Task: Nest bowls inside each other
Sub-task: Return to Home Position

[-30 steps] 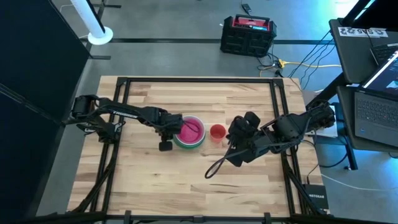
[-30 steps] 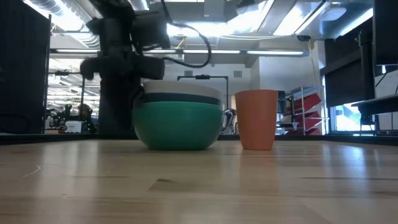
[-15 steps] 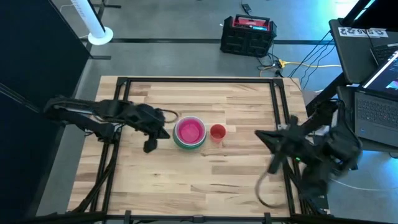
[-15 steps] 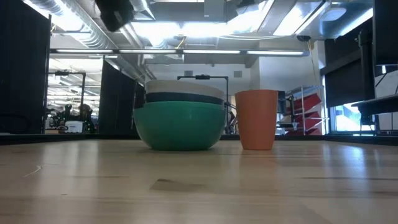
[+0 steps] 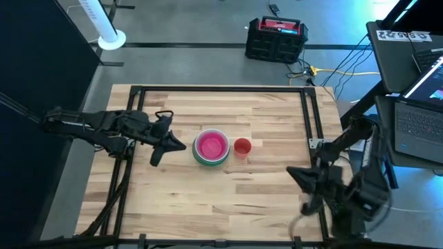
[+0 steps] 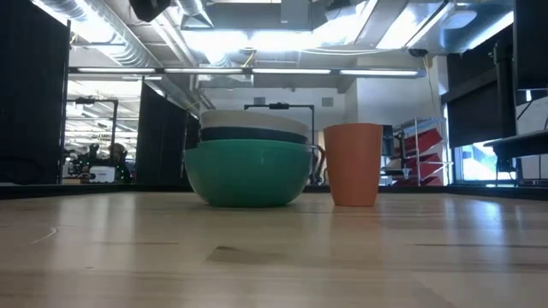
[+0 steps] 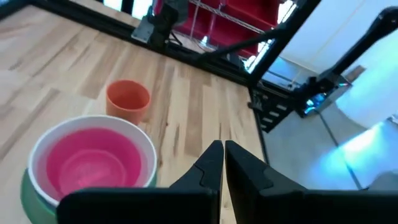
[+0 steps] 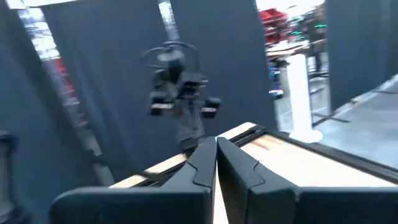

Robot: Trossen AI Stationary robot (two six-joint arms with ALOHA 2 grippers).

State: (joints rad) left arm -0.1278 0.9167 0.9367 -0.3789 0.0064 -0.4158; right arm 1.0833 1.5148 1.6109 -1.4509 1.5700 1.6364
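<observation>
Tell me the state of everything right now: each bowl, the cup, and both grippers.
Pink bowl: nested innermost, inside the white one.
White bowl: nested in the dark blue.
Dark blue bowl: nested in the teal.
Teal bowl: outermost, upright.
Orange cup: upright beside the stack, not nested.
Left gripper: shut, empty.
Right gripper: shut, empty, far from the stack.

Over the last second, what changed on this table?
The left tool pulled back leftward, away from the nested bowls. The right tool withdrew from beside the orange cup toward the table's right edge. Both are shut. Bowls and cup stayed put.
</observation>
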